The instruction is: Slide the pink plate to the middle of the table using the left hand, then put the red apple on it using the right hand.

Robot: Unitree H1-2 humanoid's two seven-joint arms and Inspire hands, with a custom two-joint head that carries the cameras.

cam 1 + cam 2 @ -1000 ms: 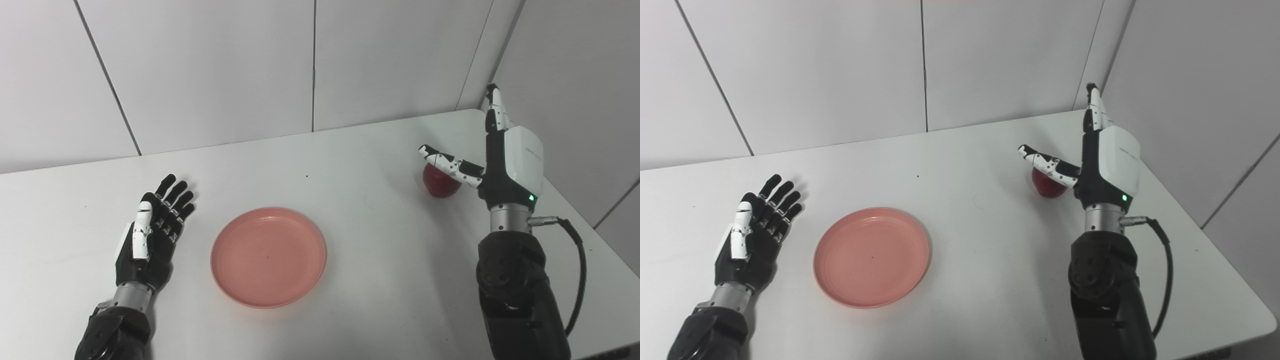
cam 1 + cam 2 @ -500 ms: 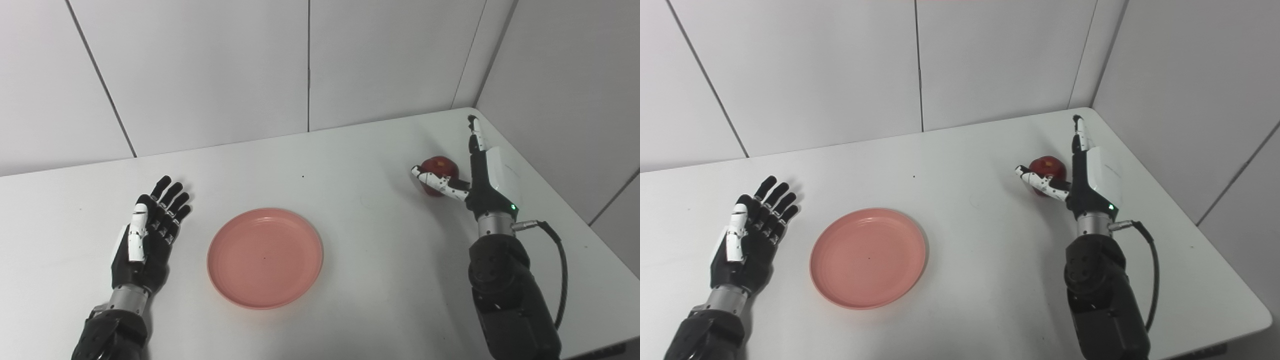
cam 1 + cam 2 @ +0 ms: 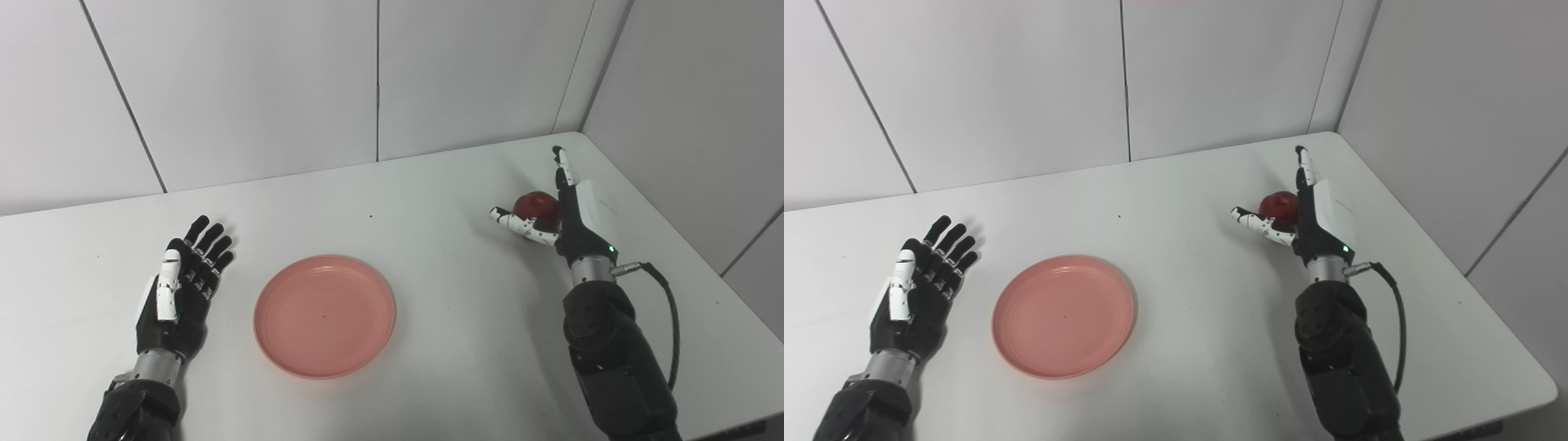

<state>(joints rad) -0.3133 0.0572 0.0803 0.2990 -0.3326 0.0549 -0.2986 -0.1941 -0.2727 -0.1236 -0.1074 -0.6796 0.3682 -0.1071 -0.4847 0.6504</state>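
Note:
The pink plate (image 3: 325,315) lies flat on the white table (image 3: 429,184), a little left of its middle. The red apple (image 3: 536,205) sits near the far right corner. My right hand (image 3: 572,208) stands open on edge beside it, palm against the apple's right side, fingers pointing away, thumb (image 3: 520,223) reaching along the near side. The fingers are straight, not curled round the fruit. My left hand (image 3: 184,278) is held open on edge, left of the plate and clear of its rim.
White wall panels close off the back and the right side next to the apple. A black cable (image 3: 664,300) loops from the right wrist. The table's right edge (image 3: 1488,294) runs to the right of the right arm.
The right hand has come down from above the apple and moved in against its right side, thumb now low along its front. The left hand and plate stay put. The camera shifted slightly.

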